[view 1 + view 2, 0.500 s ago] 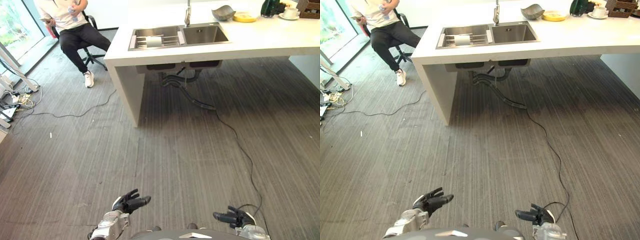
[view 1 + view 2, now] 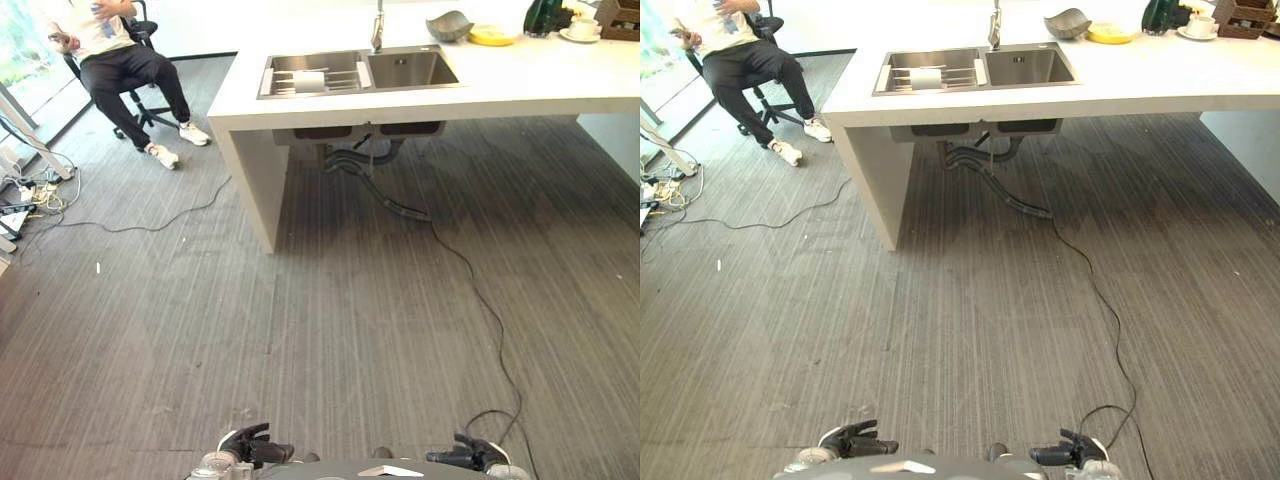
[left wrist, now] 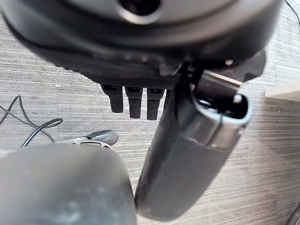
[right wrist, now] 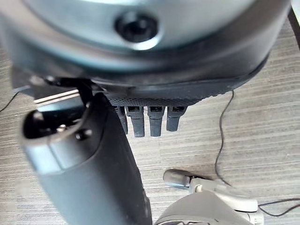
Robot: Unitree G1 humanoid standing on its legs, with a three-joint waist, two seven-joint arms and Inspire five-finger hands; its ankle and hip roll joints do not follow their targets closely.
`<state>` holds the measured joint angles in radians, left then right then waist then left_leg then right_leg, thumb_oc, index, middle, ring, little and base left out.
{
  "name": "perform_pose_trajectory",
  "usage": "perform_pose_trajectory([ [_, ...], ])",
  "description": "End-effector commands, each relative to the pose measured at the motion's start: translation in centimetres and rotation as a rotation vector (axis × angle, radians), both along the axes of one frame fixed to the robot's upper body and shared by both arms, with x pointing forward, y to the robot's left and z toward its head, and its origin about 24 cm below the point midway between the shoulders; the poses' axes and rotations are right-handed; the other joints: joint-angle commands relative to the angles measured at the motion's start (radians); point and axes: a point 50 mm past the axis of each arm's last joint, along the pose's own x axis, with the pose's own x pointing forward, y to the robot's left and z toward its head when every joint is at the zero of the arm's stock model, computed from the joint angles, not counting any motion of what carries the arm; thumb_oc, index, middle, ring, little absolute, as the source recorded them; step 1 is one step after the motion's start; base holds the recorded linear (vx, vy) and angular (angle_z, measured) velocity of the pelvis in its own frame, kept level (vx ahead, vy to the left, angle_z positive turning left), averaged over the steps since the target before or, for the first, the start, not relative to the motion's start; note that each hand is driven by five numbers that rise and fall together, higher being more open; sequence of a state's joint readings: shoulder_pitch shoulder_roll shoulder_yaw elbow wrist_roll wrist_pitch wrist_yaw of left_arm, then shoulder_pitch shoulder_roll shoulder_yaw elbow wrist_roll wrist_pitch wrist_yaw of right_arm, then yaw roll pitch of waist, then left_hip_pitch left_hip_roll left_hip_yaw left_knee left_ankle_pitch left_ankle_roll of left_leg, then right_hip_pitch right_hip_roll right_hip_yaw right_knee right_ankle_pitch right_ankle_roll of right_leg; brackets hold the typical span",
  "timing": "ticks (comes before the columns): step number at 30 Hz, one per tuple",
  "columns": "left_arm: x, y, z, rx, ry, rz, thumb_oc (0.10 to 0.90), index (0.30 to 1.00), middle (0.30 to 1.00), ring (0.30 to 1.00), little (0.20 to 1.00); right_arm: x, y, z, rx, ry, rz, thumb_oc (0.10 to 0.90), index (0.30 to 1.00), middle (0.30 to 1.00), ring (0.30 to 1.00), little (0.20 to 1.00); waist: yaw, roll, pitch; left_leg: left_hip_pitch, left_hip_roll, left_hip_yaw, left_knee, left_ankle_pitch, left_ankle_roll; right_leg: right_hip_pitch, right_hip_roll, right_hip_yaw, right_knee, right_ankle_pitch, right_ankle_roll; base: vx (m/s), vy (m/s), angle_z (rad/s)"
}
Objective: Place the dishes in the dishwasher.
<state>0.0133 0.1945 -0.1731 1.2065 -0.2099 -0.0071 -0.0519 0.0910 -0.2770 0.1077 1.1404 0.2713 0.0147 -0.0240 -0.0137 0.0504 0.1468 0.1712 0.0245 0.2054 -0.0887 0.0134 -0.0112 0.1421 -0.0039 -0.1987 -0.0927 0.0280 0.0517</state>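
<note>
Hands low over grey carpet, left hand (image 2: 247, 446) and right hand (image 2: 468, 456) both empty with fingers (image 4: 158, 119) loosely straight, grey bowl (image 2: 447, 25) and yellow plate (image 2: 490, 35) far ahead on white counter (image 2: 540, 80), beside sink (image 2: 360, 72), person (image 2: 115, 50) seated off left.

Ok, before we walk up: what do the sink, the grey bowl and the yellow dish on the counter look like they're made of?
Sink: brushed stainless steel by its look, grey with a dull sheen.
Grey bowl: dark grey with a soft shine; metal or glazed ceramic, can't tell from here.
Yellow dish: flat, solid yellow; probably plastic or glazed ceramic.
Counter: smooth matte white, stone or composite.
</note>
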Motion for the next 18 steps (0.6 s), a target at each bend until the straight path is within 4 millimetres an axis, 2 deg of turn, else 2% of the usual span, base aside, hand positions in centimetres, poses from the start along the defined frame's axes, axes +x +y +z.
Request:
perform_pose_trajectory([
  [1, 1.1, 0.3, 0.2, 0.040, 0.003, -0.095, 0.800, 0.900, 0.900, 0.900, 0.900, 1.5, -0.3, 0.2, 0.000, -0.027, 0.029, 0.800, 0.900, 0.900, 0.900, 0.900, -0.003, -0.036, -0.024, -0.031, 0.014, -0.018, 0.001, -0.019, -0.069, -0.028, -0.108, 0.004, 0.005, 0.018, 0.124, 0.02, 0.015, -0.05],
  [2, 0.2, 0.3, -0.1, 0.039, 0.038, -0.109, 0.800, 0.900, 0.900, 0.900, 0.900, 0.5, 0.0, -0.1, 0.007, 0.021, 0.038, 0.800, 0.900, 0.900, 0.900, 0.900, -0.005, -0.036, -0.024, -0.030, 0.014, -0.017, 0.001, -0.020, -0.068, -0.027, -0.108, 0.004, 0.005, 0.017, 0.123, 0.02, 0.014, -0.05],
  [4, -0.3, 0.1, -0.2, 0.036, 0.058, -0.121, 0.800, 0.900, 0.900, 0.900, 0.900, -0.2, 0.1, -0.4, 0.009, 0.062, 0.055, 0.800, 0.900, 0.900, 0.900, 0.900, -0.005, -0.037, -0.024, -0.030, 0.013, -0.016, 0.001, -0.020, -0.068, -0.027, -0.107, 0.005, 0.005, 0.016, 0.122, 0.01, 0.009, -0.02],
  [9, -0.8, -0.1, -0.4, 0.029, 0.076, -0.127, 0.800, 0.900, 0.900, 0.900, 0.900, -1.8, 0.6, -0.8, 0.033, 0.126, 0.040, 0.800, 0.900, 0.900, 0.900, 0.900, -0.009, -0.041, -0.017, -0.036, 0.011, -0.018, 0.001, -0.019, -0.067, -0.033, -0.107, 0.002, 0.005, 0.020, 0.122, 0.00, 0.000, 0.00],
  [14, -0.1, -0.1, -0.3, 0.031, 0.055, -0.121, 0.800, 0.900, 0.900, 0.900, 0.900, -1.9, 0.6, -0.8, 0.032, 0.130, 0.033, 0.800, 0.900, 0.900, 0.900, 0.900, -0.011, -0.045, -0.010, -0.045, 0.010, -0.017, 0.001, -0.018, -0.067, -0.044, -0.110, 0.004, 0.005, 0.023, 0.124, 0.00, 0.000, 0.00],
  [18, 0.3, -0.2, -0.2, 0.038, 0.042, -0.044, 0.800, 0.900, 0.900, 0.900, 0.900, -1.5, 0.5, -0.8, 0.018, 0.117, 0.006, 0.800, 0.900, 0.900, 0.900, 0.900, -0.009, -0.052, -0.008, -0.050, 0.008, -0.017, 0.001, -0.018, -0.066, -0.044, -0.112, 0.004, 0.005, 0.025, 0.125, 0.00, 0.000, 0.00],
])
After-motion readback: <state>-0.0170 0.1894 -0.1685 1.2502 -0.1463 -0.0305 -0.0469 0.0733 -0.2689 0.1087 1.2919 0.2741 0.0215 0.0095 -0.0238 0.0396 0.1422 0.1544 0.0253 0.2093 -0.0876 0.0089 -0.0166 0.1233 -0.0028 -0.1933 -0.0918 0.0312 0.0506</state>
